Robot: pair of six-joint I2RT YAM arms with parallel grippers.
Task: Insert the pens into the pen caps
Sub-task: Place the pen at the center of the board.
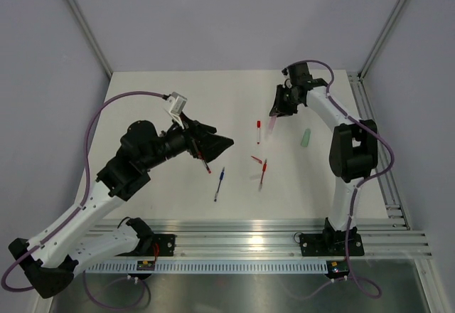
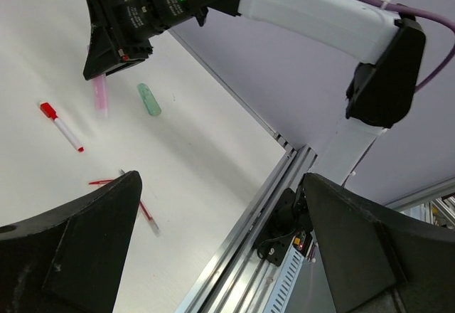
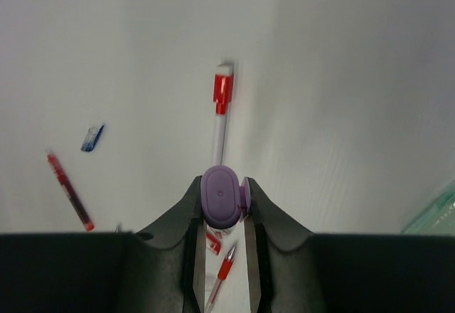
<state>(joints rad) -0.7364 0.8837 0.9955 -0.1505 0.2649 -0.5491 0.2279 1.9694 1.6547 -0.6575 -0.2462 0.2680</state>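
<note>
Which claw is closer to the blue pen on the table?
Left. The left claw sits open just behind the blue pen; the right claw, gripping a pink pen, is farther off toward the back right.

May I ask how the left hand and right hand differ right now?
The left hand is wide open and empty; the right hand is closed on a pink pen. The left hand is nearer the table's near edge than the right hand. Both are black, two-fingered.
</note>
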